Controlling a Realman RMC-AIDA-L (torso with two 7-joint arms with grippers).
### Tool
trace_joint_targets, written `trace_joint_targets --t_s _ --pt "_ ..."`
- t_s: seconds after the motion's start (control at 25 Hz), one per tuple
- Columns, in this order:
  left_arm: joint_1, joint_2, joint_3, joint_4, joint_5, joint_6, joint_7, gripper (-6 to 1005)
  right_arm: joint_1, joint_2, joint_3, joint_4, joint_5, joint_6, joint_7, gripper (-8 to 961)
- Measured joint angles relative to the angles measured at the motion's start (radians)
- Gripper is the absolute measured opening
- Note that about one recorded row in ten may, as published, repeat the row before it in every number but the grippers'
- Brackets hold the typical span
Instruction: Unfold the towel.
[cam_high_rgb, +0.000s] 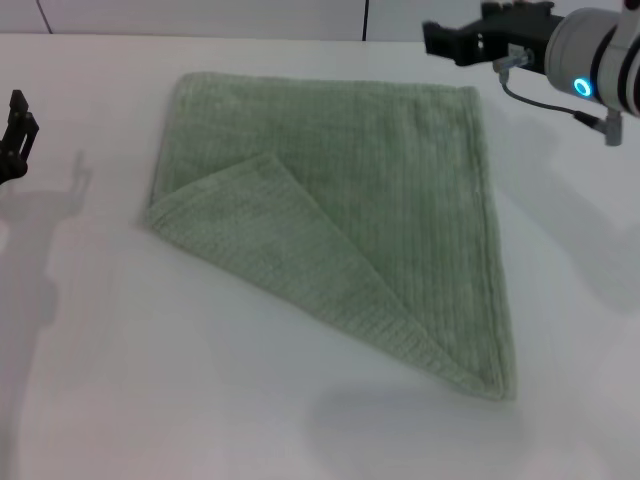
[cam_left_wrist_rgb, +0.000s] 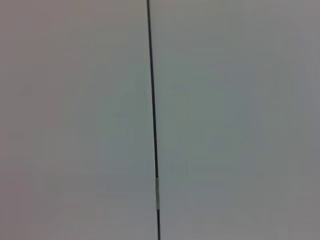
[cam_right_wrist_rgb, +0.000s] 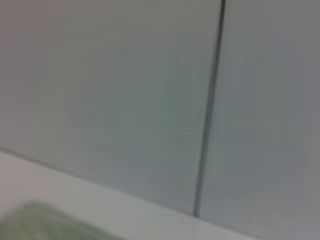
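The bare white surface (cam_high_rgb: 200, 420) fills the lower part of the head view, nearest the camera. Just above it, the towel (cam_high_rgb: 400, 190) lies flat across the middle of the frame. It reads as a rectangle with 1 corner folded over: a flap (cam_high_rgb: 270, 240) runs from the left point down toward the lower right tip, lying on top of the layer beneath. So the towel is folded, and judging from that, the unfolding is not yet done; the flap needs to be lifted and drawn out toward the lower left of the frame to open the cloth fully.

The right hand (cam_high_rgb: 455, 40) hangs at the upper right of the frame, just beyond the towel's upper right corner, apart from the cloth and holding nothing; whether its fingers stand wide or narrow, I cannot tell. The left hand (cam_high_rgb: 15, 135) sits at the left edge of the frame, well apart from the towel, also carrying nothing, its opening likewise unclear.

In the right wrist view, a green blur of towel shows at the lower left.
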Motion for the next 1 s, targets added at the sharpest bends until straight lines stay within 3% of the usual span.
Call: trace_joint_targets --t_s 0.04,0.12,0.16,0.24,0.52,0.56,0.72,0.88,0.96,1.0 --pt "-0.001 0.001 0.001 -0.004 0.0 -0.003 -0.02 774 0.005 0.034 0.056 0.011 0.013 0.083 -0.074 684" --pt "-0.004 0.004 0.004 -0.007 0.0 -0.01 -0.059 774 0.006 0.125 0.19 0.02 0.032 0.192 -0.226 675" --pt "-0.007 0.005 0.005 -0.008 0.0 -0.016 -0.08 774 0.004 0.195 0.305 0.019 0.043 0.247 -0.368 671" --pt "-0.014 0.006 0.006 -0.011 0.003 -0.027 -0.106 774 0.007 0.207 0.339 0.012 0.053 0.257 -0.41 662" --pt "-0.031 0.015 0.044 -0.036 0.01 -0.057 -0.171 774 0.139 0.19 0.431 -0.212 0.164 0.283 -0.447 630" --pt "-0.033 0.022 0.066 -0.054 0.018 -0.06 -0.201 774 0.184 0.186 0.456 -0.291 0.189 0.29 -0.465 585" --pt "-0.044 0.037 0.068 -0.099 0.079 -0.11 -0.212 774 0.23 0.183 0.484 -0.377 0.222 0.299 -0.497 404" --pt "-0.046 0.077 0.054 -0.272 0.189 -0.326 -0.155 774 0.267 0.18 0.494 -0.438 0.228 0.311 -0.511 239" --pt "-0.031 0.106 0.038 -0.439 0.282 -0.517 -0.148 774 0.285 0.18 0.505 -0.484 0.229 0.304 -0.526 156" --pt "-0.031 0.106 0.038 -0.439 0.282 -0.517 -0.148 774 0.285 0.18 0.505 -0.484 0.229 0.304 -0.526 124"
